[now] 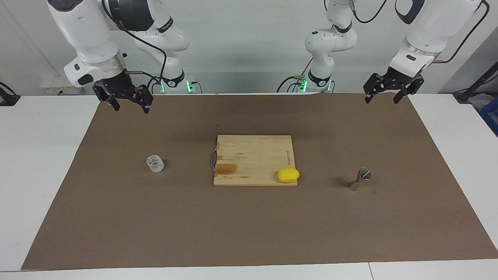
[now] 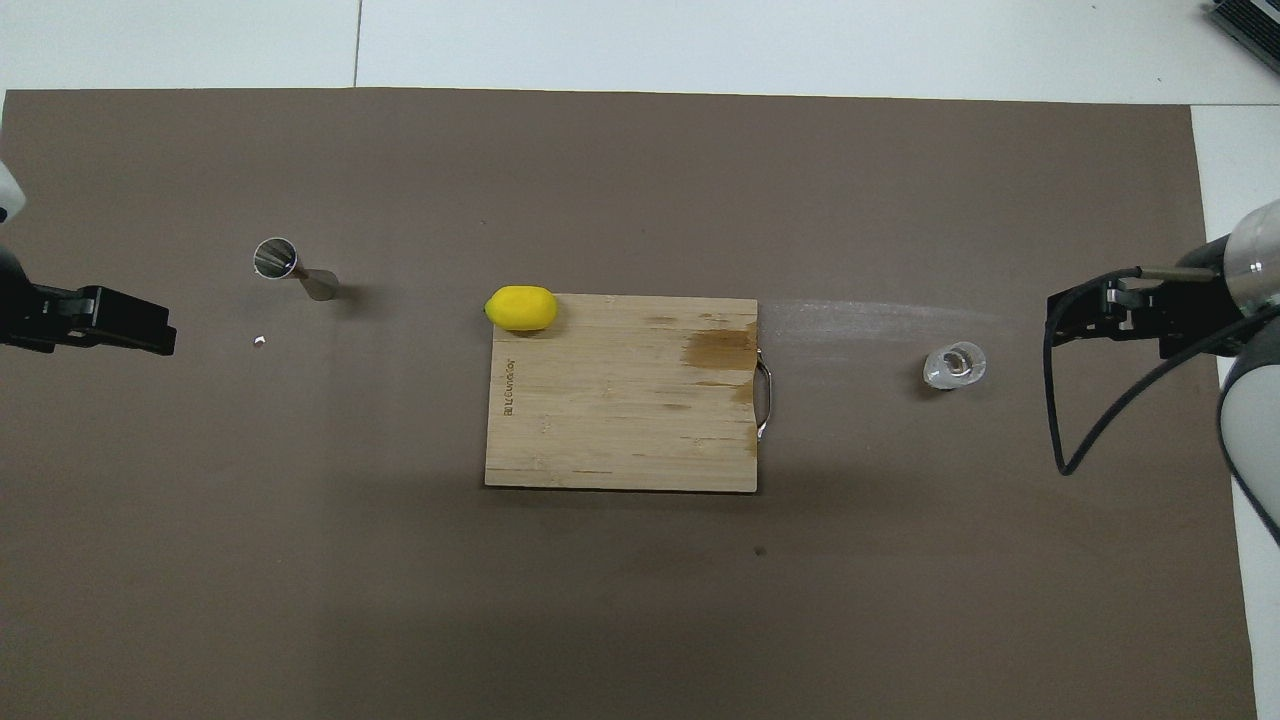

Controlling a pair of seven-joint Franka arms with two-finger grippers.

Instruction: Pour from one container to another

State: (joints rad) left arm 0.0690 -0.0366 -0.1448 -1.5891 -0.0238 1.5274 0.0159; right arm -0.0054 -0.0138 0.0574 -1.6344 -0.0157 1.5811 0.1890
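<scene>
Brown mat [image 1: 249, 233] covers most of a white table [image 1: 39, 175]; pale wall across the top of the facing view, cables and green lights at the arm bases. In the overhead view the mat fills nearly the whole frame, w/ a white strip along the top.

Board [image 1: 255, 159] sits mid-frame in both views, metal handle on the side toward the cup; dark stain near that handle. Lemon [image 1: 288, 175] on the board's corner, lower right of it in the facing view, slightly over the edge.

Cup [image 1: 155, 163] stands on the mat, left of center in the facing view, right of center overhead [image 2: 954, 364]. Clear, so contents hard to make out. Jigger [image 1: 360, 179] at right of center in the facing view, left of center overhead [image 2: 293, 269]; it stands upright. Both well apart from the board.

Right gripper [image 1: 128, 104] hangs upper left in the facing view, fingers apart, holding nothing, above the mat's edge. Left gripper [image 1: 382, 96] upper right, fingers apart, empty too.

Overhead, both arms are cut off at the frame sides; dark gripper parts and some white casing show. Small white speck [image 2: 259, 341] on the mat below the jigger overhead; too small to identify. Faint pale streak on the mat between board and cup.
</scene>
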